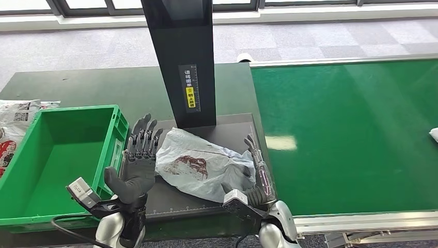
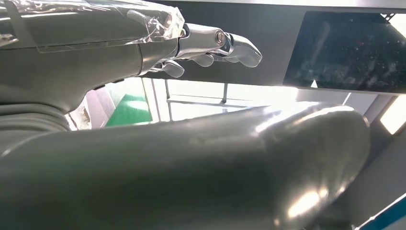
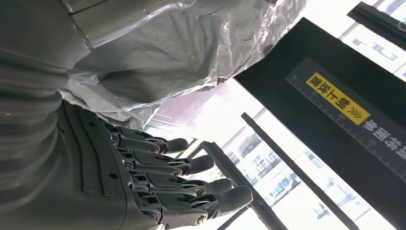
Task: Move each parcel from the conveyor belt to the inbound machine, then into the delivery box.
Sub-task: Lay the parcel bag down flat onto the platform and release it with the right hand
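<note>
A white plastic parcel (image 1: 199, 165) with a dark red print lies on the inbound machine's grey platform (image 1: 232, 132), in front of its black post (image 1: 181, 57). My left hand (image 1: 137, 165) stands upright just left of the parcel, palm toward me and fingers spread, holding nothing. My right hand (image 1: 253, 175) lies along the parcel's right edge with its fingers stretched straight. In the right wrist view the crinkled parcel (image 3: 182, 52) rests against that hand (image 3: 119, 182) on the thumb side, and the fingers are not closed on it. The left wrist view shows the left hand (image 2: 95, 52) with its fingers extended.
A green delivery box (image 1: 77, 109) stands empty to the left of the platform. Other parcels (image 1: 15, 116) lie beyond its left wall. The green conveyor belt (image 1: 351, 134) runs to the right, with a white parcel (image 1: 434, 134) at its far right edge.
</note>
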You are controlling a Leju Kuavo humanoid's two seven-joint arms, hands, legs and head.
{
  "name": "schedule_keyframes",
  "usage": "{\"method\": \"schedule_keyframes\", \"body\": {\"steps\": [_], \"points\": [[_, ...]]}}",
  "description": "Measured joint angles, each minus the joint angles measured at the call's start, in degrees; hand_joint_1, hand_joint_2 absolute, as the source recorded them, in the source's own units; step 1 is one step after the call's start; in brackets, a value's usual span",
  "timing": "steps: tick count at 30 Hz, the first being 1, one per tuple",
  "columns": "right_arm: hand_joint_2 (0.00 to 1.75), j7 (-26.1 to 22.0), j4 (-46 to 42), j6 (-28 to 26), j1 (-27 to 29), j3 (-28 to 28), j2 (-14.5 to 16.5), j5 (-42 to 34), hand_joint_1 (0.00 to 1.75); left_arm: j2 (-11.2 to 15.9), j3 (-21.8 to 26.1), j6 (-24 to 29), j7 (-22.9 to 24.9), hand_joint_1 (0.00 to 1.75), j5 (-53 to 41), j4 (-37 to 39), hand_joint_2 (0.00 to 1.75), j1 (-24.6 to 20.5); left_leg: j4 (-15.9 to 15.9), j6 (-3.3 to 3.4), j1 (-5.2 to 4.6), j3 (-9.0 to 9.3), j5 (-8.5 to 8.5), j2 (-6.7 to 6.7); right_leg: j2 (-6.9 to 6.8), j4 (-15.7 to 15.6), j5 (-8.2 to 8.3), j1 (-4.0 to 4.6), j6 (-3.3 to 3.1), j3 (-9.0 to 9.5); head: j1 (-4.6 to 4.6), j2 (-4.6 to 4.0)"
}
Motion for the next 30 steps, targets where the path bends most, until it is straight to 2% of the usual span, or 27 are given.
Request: {"method": "schedule_keyframes", "body": {"steps": [6,8,12,16,19,23,27,30], "points": [[1.75,-1.2,-4.0,1.1,2.1,-0.3,0.0,-2.0,0.0,0.1,0.0,1.1,0.0,0.0,-0.9,0.0,0.0,0.2,0.0,0.0,0.0,0.02,0.0,0.0,0.0,0.0,0.01,0.0,0.0,0.01,0.0,0.0],[1.75,-2.9,-5.6,0.5,3.1,-0.4,0.0,-3.3,0.0,0.1,-0.1,3.5,0.0,0.0,-2.2,0.3,0.0,0.2,0.0,0.0,0.0,0.02,0.0,-0.01,-0.02,0.0,0.01,0.0,0.0,0.01,0.0,0.0],[1.75,-8.4,-12.7,-5.2,6.9,-0.6,0.0,-6.6,0.0,0.1,-1.1,16.7,0.0,0.0,-6.8,2.6,0.0,-0.2,0.0,0.0,0.0,0.0,-0.01,-0.01,-0.02,0.0,0.0,0.0,0.0,-0.01,0.0,0.0],[1.75,-9.5,-20.2,-12.6,9.9,0.9,-0.1,-5.6,0.0,0.3,-3.1,30.6,2.2,0.0,-16.4,5.8,0.0,-1.8,0.0,0.0,0.0,-0.01,-0.02,0.0,-0.02,0.0,-0.01,0.0,0.0,-0.01,0.0,0.0],[1.75,-9.5,-23.7,-13.8,10.4,3.3,-0.1,-3.3,0.0,0.7,-5.5,38.5,5.5,0.0,-26.8,8.8,0.0,-4.1,0.0,0.01,0.0,0.02,-0.01,0.06,0.0,0.0,0.01,0.0,0.0,0.02,0.0,0.0],[1.75,-9.5,-26.6,-14.1,10.1,6.0,-0.1,-2.6,0.0,1.5,-9.4,38.9,10.7,0.0,-38.5,15.1,0.0,-7.8,0.0,0.03,-0.01,0.04,0.05,0.03,-0.03,0.0,0.05,-0.01,-0.01,0.08,0.0,0.0],[1.75,-9.5,-27.9,-14.2,10.0,7.1,-0.3,-3.4,0.0,2.2,-12.9,38.4,13.0,0.0,-46.5,21.3,0.0,-11.2,0.0,0.01,-0.01,0.06,0.07,0.03,0.0,0.0,0.11,-0.01,-0.01,0.07,0.0,0.0],[1.75,-9.5,-28.5,-14.2,10.0,7.6,-0.6,-4.2,0.0,2.5,-15.4,38.5,14.7,0.0,-52.3,26.2,1.31,-14.0,0.0,0.01,-0.01,0.05,0.07,0.03,0.0,0.0,0.11,-0.01,-0.01,0.07,0.0,0.0]]}}
